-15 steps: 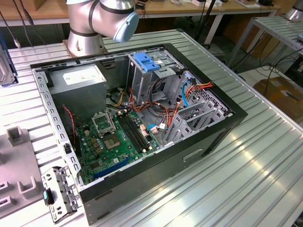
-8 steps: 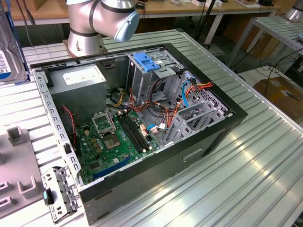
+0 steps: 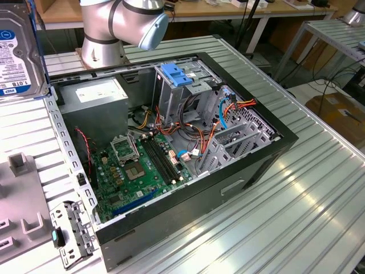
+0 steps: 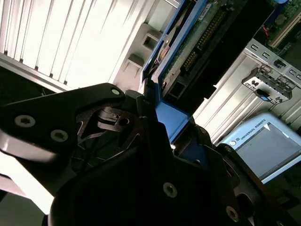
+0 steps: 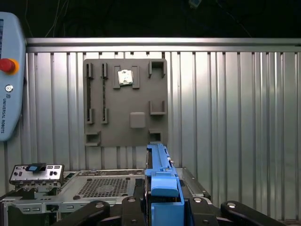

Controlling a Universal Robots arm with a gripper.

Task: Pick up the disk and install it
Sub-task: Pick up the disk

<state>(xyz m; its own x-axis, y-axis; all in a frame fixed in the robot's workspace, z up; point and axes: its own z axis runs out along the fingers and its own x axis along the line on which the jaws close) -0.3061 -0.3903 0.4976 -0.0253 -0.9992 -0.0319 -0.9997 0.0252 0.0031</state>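
Observation:
The disk (image 3: 17, 51) hangs in the air at the exterior view's upper left, its white-and-dark label facing the camera, above and to the left of the open computer case (image 3: 171, 142). In both wrist views my gripper (image 5: 162, 205) (image 4: 164, 127) is shut on the disk's blue carrier rail (image 5: 160, 176) (image 4: 171, 120). The black fingers (image 5: 207, 212) press on either side of the rail. The second wrist view also has the disk's green circuit-board side (image 4: 200, 40) running away from the fingers.
Inside the case stand a tall grey drive cage with a blue handle (image 3: 177, 74), a grey power supply box (image 3: 94, 94), the green motherboard (image 3: 142, 165) and loose cables. A grey fixture plate (image 5: 124, 101) (image 3: 20, 205) lies on the ribbed table. A teach pendant (image 5: 9, 75) is nearby.

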